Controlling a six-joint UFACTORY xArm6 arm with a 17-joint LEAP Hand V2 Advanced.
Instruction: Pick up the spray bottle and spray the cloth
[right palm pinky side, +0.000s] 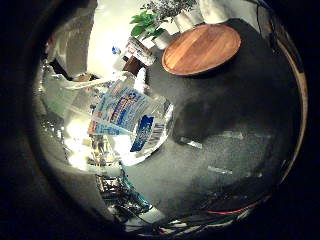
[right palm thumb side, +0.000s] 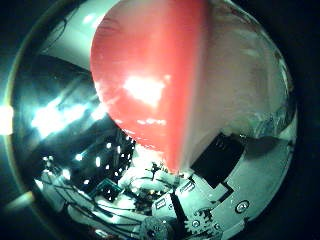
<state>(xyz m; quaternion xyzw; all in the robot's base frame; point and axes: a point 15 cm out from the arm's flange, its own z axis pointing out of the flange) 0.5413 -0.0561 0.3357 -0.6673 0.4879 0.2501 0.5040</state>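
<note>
The spray bottle (right palm pinky side: 125, 115) is clear, with a blue and white label, and lies close against the palm in the right little finger side palm view, above the dark tabletop (right palm pinky side: 235, 120). In the right thumb side palm view its red spray head (right palm thumb side: 155, 85) fills much of the picture. My right hand (right palm thumb side: 215, 185) shows as white and black fingers curled close beside the red head. I cannot make out a cloth in either view.
A round wooden tray (right palm pinky side: 202, 48) lies on the dark tabletop at its far side. Green plants (right palm pinky side: 148, 22) and a white pot (right palm pinky side: 212, 10) stand behind it. Small bottles (right palm pinky side: 130, 55) stand beside the tray.
</note>
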